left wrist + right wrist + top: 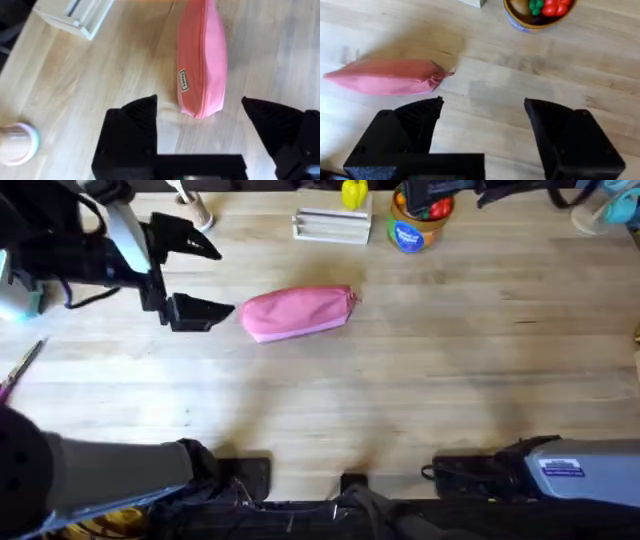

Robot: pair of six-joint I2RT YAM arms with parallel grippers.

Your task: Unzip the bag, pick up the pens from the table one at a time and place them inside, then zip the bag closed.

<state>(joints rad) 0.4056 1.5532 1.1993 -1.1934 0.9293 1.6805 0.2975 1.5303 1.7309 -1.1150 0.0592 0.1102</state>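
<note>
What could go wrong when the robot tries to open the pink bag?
The left end effector is open just off one end of the bag, and nothing holds the bag, so it might slide across the table. A pen lies near the table's left edge and could get knocked off.

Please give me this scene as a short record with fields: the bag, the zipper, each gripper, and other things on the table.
bag: pink soft fabric pouch, lying flat on the light wooden table
zipper: appears closed along its whole length
left gripper: open, just beside the pouch's end, not touching
right gripper: open, holding nothing
far edge: white rack, bowl of colourful pieces
</note>
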